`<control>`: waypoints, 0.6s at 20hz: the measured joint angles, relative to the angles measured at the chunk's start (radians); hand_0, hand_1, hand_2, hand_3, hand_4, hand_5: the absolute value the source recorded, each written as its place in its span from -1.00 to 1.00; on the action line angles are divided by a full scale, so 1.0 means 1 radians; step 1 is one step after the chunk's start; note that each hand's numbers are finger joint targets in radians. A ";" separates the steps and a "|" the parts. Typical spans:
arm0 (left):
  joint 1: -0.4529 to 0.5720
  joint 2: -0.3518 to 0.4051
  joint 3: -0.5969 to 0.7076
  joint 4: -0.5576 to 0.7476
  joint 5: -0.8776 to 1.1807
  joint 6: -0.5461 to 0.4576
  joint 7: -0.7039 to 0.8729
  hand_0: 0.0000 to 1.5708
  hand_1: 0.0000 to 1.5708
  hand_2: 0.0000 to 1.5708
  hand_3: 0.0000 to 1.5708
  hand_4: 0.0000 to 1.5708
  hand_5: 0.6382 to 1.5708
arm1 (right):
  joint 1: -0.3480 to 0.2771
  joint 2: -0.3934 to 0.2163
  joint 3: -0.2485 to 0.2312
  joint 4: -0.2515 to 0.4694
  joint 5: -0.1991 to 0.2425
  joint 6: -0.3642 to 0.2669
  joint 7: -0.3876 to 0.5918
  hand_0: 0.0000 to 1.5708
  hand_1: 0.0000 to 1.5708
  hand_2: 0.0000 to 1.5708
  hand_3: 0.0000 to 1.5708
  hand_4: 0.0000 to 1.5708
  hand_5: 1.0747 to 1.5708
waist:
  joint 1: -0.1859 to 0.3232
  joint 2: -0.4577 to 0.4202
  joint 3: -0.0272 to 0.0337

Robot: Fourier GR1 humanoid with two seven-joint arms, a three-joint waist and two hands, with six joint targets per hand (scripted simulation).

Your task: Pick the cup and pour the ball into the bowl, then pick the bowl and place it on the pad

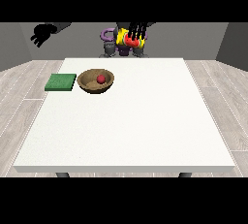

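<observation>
Front view — hand at the view's right grips cup, well behind bowl.

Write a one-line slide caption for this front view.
Red ball in the wooden bowl beside the green pad; the hand at the view's right holds the yellow cup aloft.

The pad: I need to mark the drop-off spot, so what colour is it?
Green. The pad lies left of the bowl in the front view.
</observation>
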State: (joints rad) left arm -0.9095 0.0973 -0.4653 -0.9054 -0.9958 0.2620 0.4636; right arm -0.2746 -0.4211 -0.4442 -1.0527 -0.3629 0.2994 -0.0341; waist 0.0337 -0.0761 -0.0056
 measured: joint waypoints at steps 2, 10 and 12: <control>0.009 0.001 0.103 -0.060 0.124 0.024 -0.045 -1.00 -1.00 -1.00 -1.00 0.48 0.98 | 0.002 0.005 -0.002 0.001 0.005 -0.017 -0.002 -1.00 -1.00 -1.00 -1.00 0.00 0.94 | 0.033 0.005 -0.0027; 0.008 0.014 0.479 -0.255 0.654 -0.099 -0.197 -1.00 -1.00 -1.00 -1.00 0.34 0.99 | 0.014 0.060 -0.009 0.025 0.027 -0.094 -0.044 -1.00 -1.00 -1.00 -1.00 -0.08 0.97 | 0.151 0.074 -0.0024; 0.005 0.052 0.557 -0.275 0.771 -0.184 -0.225 -1.00 -1.00 -1.00 -1.00 0.34 0.98 | 0.020 0.080 -0.011 0.031 0.030 -0.110 -0.064 -1.00 -1.00 -1.00 -1.00 -0.07 0.98 | 0.175 0.096 -0.0004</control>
State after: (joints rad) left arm -0.9043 0.1494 0.0914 -1.1806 -0.2250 0.0777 0.2388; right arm -0.2549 -0.3414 -0.4556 -1.0216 -0.3333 0.1894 -0.0980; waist 0.2089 0.0200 -0.0060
